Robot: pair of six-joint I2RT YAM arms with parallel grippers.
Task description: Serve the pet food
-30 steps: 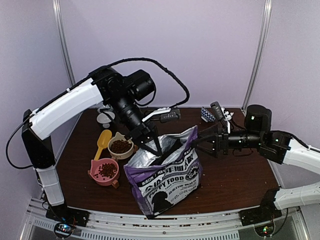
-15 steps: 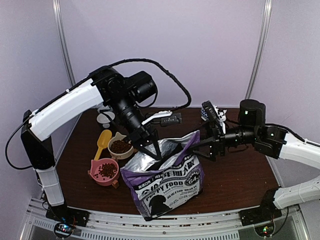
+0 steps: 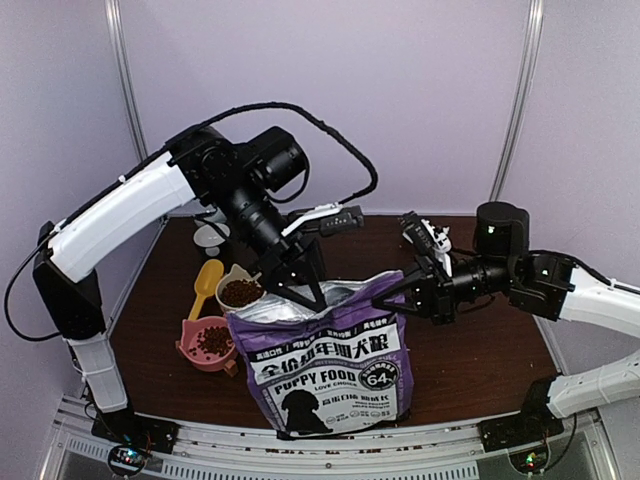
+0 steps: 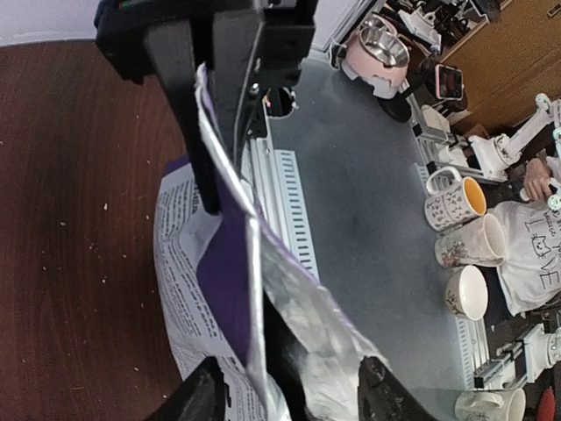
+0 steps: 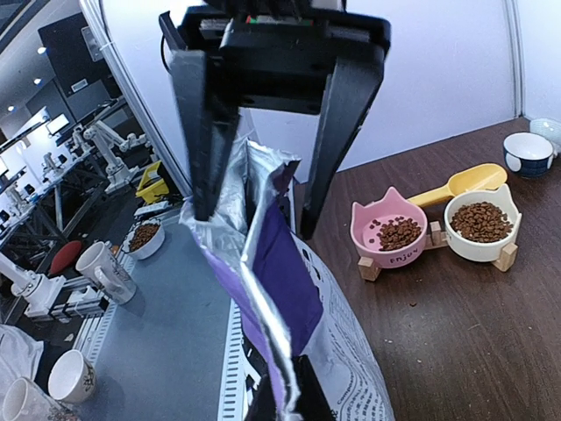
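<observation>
My left pincer (image 3: 298,297) gapes astride the bag (image 3: 330,370) rim and my right pincer pinches it; beside the bag, dark reddish-brown pet food (image 5: 480,221) pellets fill two bowls (image 5: 478,250).

Overhead, the upright purple puppy-food bag (image 3: 330,375) hides the counter (image 3: 470,360) right behind it. The left pincer's (image 3: 303,295) tips are lost against the bag's silver rim. The pet food (image 3: 242,292) reads as a dark mass, its pellets too small to separate. The right arm (image 3: 600,300) runs off the right edge. Both wrist views crop the bag at the bottom edge. The right wrist view clips a blue-rimmed bowl (image 5: 531,151) at its right edge.
</observation>
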